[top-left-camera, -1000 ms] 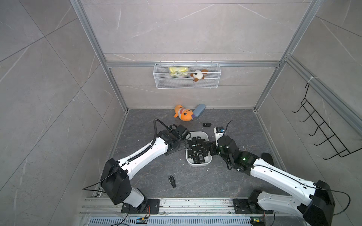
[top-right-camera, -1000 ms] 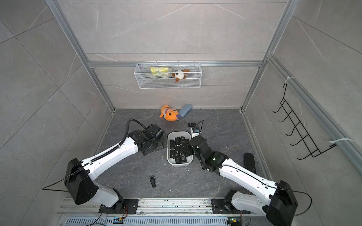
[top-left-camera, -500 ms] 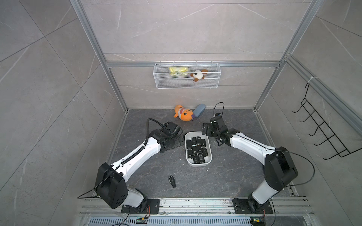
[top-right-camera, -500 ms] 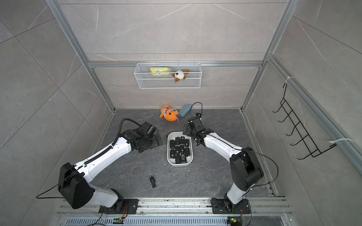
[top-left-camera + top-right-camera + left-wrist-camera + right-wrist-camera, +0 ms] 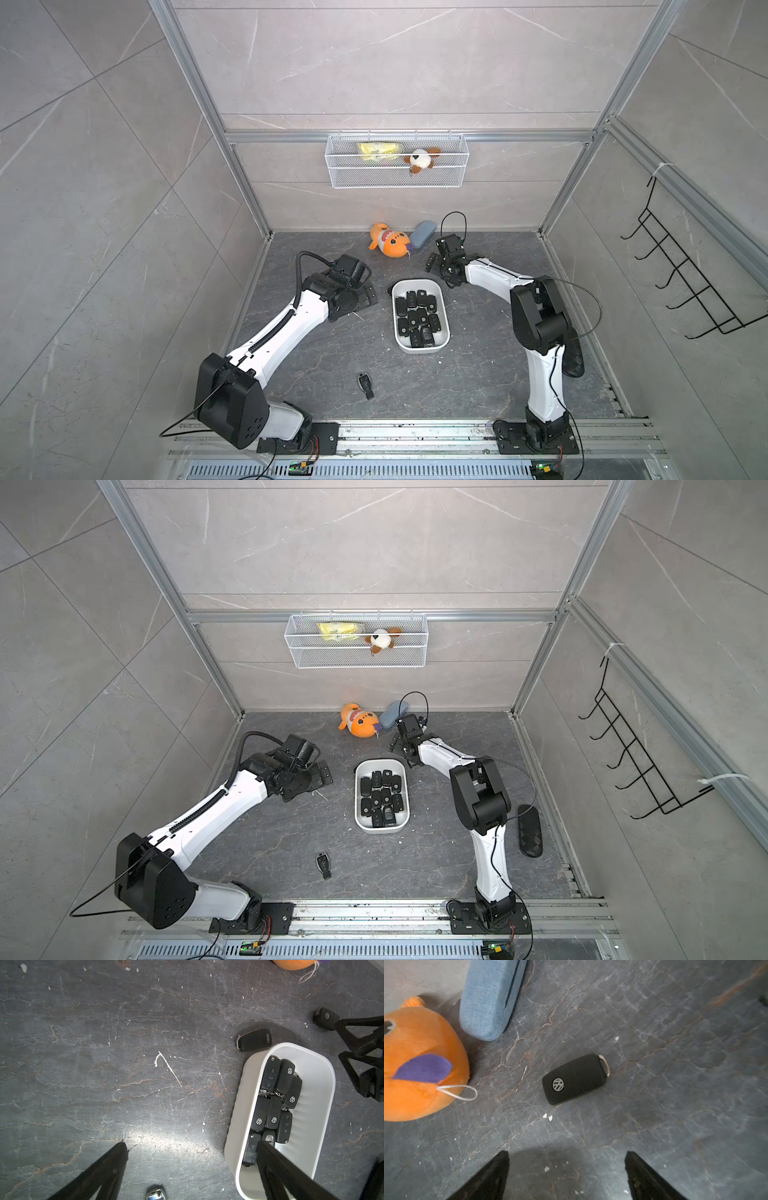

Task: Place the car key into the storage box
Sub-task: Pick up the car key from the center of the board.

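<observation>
The storage box (image 5: 419, 282) (image 5: 381, 762) (image 5: 239, 1115) is a white tub in mid-floor holding several black car keys. A black VW car key (image 5: 574, 1079) (image 5: 326, 1018) lies flat on the dark floor behind the box, just ahead of my right gripper (image 5: 567, 1153) (image 5: 435, 265), which is open and empty. In both top views that gripper hides this key. My left gripper (image 5: 191, 1144) (image 5: 365, 297) is open beside the box's left side, clear of its rim. An Audi key (image 5: 254, 1040) lies by the box's far corner. Another key (image 5: 365, 384) (image 5: 323, 864) lies near the front.
An orange plush (image 5: 388, 245) (image 5: 419, 1059) and a blue-grey case (image 5: 422, 232) (image 5: 490, 997) lie close to the VW key by the back wall. A wire basket (image 5: 397, 166) hangs above. A black oblong object (image 5: 530, 831) lies at the right edge. The key near the front is chrome-tipped.
My right arm swung from the box's near-right side to the back of the floor, over the VW key. My left gripper drew back leftward from the box.
</observation>
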